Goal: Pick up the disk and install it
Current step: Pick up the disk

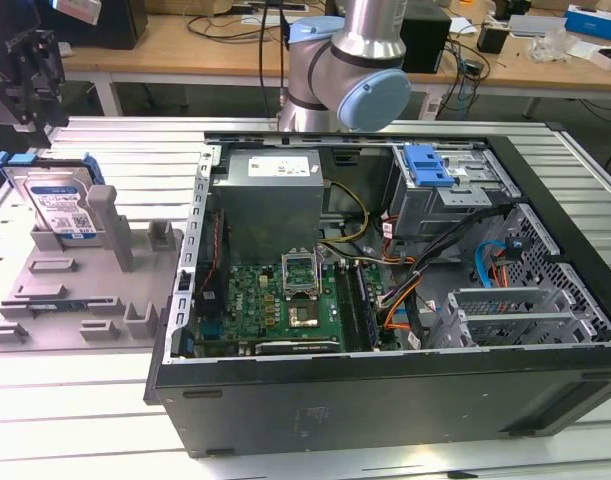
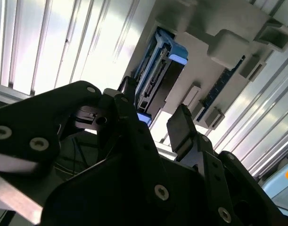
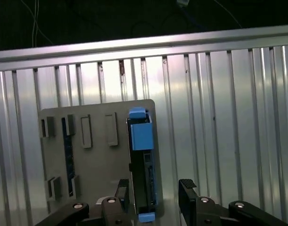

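The disk (image 1: 60,205) stands on edge in a slot of the grey holder plate (image 1: 75,290), at the exterior view's left. It is silver-grey with a white-and-blue label and a blue carrier frame. My black gripper (image 1: 27,72) hangs a short way above it, open and holding nothing. In the first wrist view the disk (image 3: 143,141) is seen edge-on, with my gripper (image 3: 153,190) lined up over it, one fingertip to each side. In the second wrist view the gripper (image 2: 153,117) stands apart from the disk (image 2: 158,75).
An open computer case (image 1: 385,400) lies to the exterior view's right of the holder plate, with a motherboard (image 1: 285,300), cables and a drive bay with a blue latch (image 1: 428,165). The robot arm (image 1: 350,70) rises behind it. Everything rests on a ribbed aluminium table (image 1: 65,400).
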Robot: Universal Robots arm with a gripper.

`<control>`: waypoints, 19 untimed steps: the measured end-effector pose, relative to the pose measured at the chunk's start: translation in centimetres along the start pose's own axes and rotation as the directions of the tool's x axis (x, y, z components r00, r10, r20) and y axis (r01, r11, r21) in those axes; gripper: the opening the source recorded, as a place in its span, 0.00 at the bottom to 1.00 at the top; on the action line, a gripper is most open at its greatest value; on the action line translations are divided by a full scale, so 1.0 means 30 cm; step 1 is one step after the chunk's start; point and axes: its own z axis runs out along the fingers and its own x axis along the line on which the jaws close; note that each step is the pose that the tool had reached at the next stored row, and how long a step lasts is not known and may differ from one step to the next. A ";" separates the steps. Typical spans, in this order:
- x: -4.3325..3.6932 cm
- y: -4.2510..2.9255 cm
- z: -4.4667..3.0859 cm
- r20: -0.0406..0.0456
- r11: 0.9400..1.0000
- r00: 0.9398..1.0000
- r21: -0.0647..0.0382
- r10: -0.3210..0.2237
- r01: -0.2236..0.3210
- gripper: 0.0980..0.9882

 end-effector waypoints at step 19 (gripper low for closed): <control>0.010 0.125 0.049 -0.005 0.998 0.998 0.002 -0.063 0.063 0.50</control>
